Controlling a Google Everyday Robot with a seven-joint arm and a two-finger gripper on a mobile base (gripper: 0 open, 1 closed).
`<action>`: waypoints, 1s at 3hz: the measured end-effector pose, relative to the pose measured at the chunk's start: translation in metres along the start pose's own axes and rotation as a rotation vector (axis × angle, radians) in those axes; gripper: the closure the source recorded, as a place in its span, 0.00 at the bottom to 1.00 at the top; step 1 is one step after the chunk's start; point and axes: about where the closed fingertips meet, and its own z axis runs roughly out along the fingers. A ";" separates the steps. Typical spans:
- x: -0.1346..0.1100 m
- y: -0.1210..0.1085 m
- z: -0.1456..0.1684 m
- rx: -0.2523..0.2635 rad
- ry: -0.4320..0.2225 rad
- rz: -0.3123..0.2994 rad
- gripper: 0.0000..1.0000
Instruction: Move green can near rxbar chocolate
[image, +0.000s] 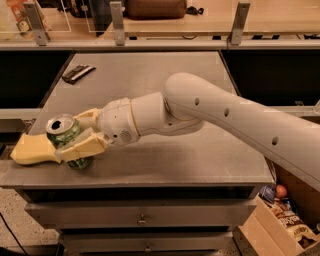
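Note:
The green can (62, 131), with leafy sides and a silver top, stands near the front left corner of the grey table (165, 160), tilted a little. My gripper (68, 136) is shut on the green can, with one pale finger (85, 147) across its front and the other behind it. The rxbar chocolate (77, 73), a flat dark bar, lies at the table's far left, well away from the can.
A yellow wavy sponge (31, 150) lies just left of the can, touching the gripper's front finger. A railing with posts (118, 22) runs behind the table. A cardboard box of snacks (282, 220) sits on the floor at the lower right.

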 end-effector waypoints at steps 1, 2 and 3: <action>-0.003 -0.015 -0.004 0.007 0.017 -0.022 1.00; -0.010 -0.043 -0.022 0.057 0.048 -0.055 1.00; -0.018 -0.075 -0.041 0.106 0.072 -0.088 1.00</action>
